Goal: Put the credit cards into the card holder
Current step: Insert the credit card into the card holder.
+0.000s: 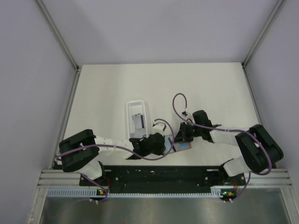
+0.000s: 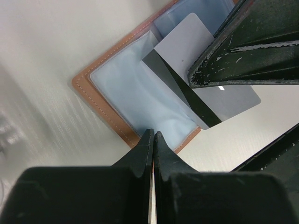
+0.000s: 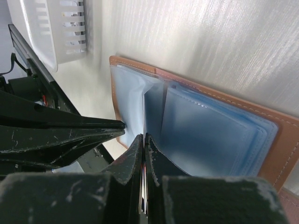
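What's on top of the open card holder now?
A grey, dark-striped credit card slants over the open card holder, pinched by the right gripper. That gripper hides part of it; whether its edge is in a blue sleeve cannot be seen.

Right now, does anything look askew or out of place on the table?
Yes. The credit card lies crooked across the open card holder, with one end past its edge over the table. It seems not yet tucked in; the right gripper pinches it.

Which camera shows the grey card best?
The left wrist view: the grey card shows its face and dark stripe, over the wallet. From the top, arms mostly hide it; the right wrist catches at most a thin edge.
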Controlling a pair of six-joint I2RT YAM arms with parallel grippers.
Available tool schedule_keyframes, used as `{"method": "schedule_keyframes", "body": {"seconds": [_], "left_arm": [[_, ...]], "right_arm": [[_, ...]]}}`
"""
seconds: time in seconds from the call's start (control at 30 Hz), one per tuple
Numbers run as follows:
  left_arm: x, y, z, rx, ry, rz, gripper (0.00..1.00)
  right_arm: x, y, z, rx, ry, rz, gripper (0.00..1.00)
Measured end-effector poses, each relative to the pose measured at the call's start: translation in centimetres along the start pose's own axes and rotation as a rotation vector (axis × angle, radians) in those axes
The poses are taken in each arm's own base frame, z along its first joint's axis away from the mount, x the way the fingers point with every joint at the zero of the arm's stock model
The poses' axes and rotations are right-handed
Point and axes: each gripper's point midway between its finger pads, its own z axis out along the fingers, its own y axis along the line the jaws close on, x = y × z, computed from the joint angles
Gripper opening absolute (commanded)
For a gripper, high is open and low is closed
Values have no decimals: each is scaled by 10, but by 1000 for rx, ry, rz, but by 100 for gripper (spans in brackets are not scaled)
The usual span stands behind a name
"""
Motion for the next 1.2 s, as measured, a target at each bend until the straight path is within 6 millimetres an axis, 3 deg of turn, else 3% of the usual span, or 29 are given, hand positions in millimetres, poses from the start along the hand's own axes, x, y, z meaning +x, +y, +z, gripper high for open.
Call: {"method": "schedule_keyframes", "body": {"seconds": [0.8,1.2], "left_arm": [[0,1,-1,-5,0,1,0],[0,1,-1,-6,0,2,0]], "right_arm": [[-17,-7,5,44,-43,-2,0],[-15,-3,11,-7,-55,4,0]]}}
